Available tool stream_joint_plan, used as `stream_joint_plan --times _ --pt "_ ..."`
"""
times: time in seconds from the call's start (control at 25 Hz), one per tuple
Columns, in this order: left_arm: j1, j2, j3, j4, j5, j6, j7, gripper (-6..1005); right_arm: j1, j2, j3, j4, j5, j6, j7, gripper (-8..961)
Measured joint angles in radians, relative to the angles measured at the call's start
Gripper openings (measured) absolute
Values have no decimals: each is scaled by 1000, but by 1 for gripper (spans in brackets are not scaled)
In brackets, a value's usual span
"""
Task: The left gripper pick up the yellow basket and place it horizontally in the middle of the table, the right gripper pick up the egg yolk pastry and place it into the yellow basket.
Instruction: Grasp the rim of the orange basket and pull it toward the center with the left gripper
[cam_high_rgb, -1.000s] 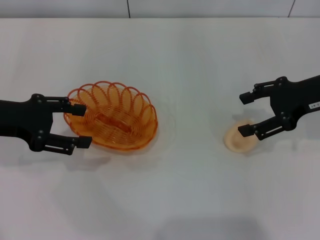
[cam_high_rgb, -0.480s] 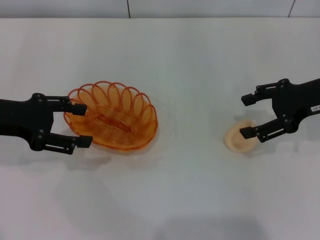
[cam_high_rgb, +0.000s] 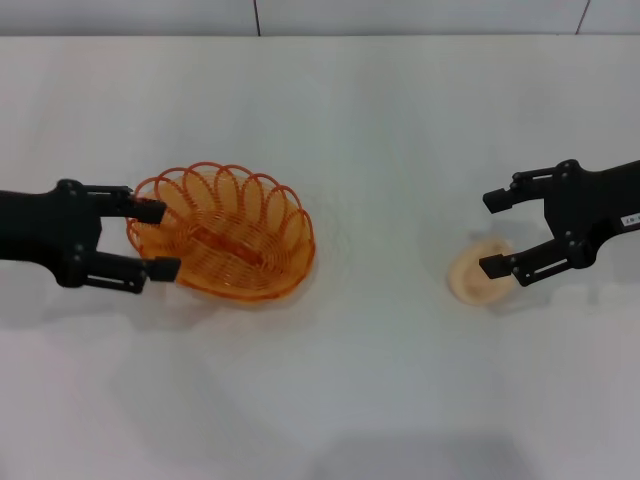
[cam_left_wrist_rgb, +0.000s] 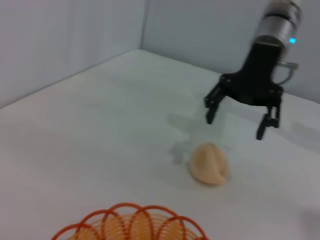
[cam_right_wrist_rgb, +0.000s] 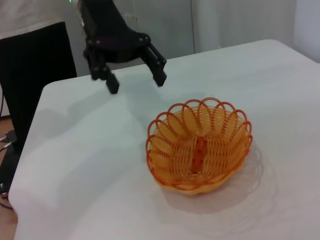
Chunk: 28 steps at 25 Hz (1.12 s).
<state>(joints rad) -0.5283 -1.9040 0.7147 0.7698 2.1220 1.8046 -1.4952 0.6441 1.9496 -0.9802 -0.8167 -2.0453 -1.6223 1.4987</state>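
Note:
The yellow basket (cam_high_rgb: 225, 232) sits on the white table (cam_high_rgb: 330, 120), left of centre, its long side running slantwise. My left gripper (cam_high_rgb: 158, 240) is open at the basket's left end, both fingers above the rim there. The egg yolk pastry (cam_high_rgb: 472, 280) lies on the right of the table. My right gripper (cam_high_rgb: 491, 232) is open, hovering just above and beyond the pastry, its near finger overlapping the pastry's edge. The left wrist view shows the pastry (cam_left_wrist_rgb: 210, 164), the right gripper (cam_left_wrist_rgb: 235, 127) and the basket's rim (cam_left_wrist_rgb: 130, 222). The right wrist view shows the basket (cam_right_wrist_rgb: 197, 145) and the left gripper (cam_right_wrist_rgb: 136, 84).
A grey wall runs behind the table's far edge (cam_high_rgb: 300, 36). A black box-like object (cam_right_wrist_rgb: 35, 80) stands beyond the table's left side in the right wrist view. Bare white tabletop lies between the basket and the pastry.
My left gripper's fingers have drawn closer together above the basket's left end. My right gripper has stayed almost still over the pastry. The basket and the pastry have not moved.

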Motion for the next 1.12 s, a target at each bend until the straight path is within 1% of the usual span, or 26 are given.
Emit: stream_joint_plan --times 0.12,0.24,0.32,0.44,0.64,0.8,0.84,0.92,1.0,1.04,1.12 --pt "12 -6 2 89 14 -3 -145 815 -1 -3 3 -1 3 1 0 871" --pt "16 -14 -1 178 58 1 -274 813 -3 -4 4 -8 5 2 -1 871" --pt "14 -13 -2 220 94 2 -361 812 -4 -2 4 -17 4 2 -3 871" --pt "-5 -5 -1 257 159 4 -466 810 -5 2 5 -21 4 3 -12 871" --pt "-53 -3 -3 313 313 -47 -634 807 -4 8 5 -22 5 7 -19 871" --pt "-87 -1 1 311 376 -88 -671 805 -4 12 2 -22 5 21 -27 871" --pt "-87 -1 1 311 376 -88 -671 804 -4 13 0 -22 5 24 -27 871" --pt "-123 -6 4 263 432 -152 -672 803 -3 15 -2 -23 5 26 -28 871" --pt "-132 -7 4 244 438 -167 -670 802 -1 19 -3 -22 5 26 -28 871" --pt "-158 -5 4 178 448 -208 -667 801 1 22 -3 -22 5 26 -28 871" --pt "-173 -5 5 143 456 -231 -664 800 4 25 -4 -23 5 26 -28 871"
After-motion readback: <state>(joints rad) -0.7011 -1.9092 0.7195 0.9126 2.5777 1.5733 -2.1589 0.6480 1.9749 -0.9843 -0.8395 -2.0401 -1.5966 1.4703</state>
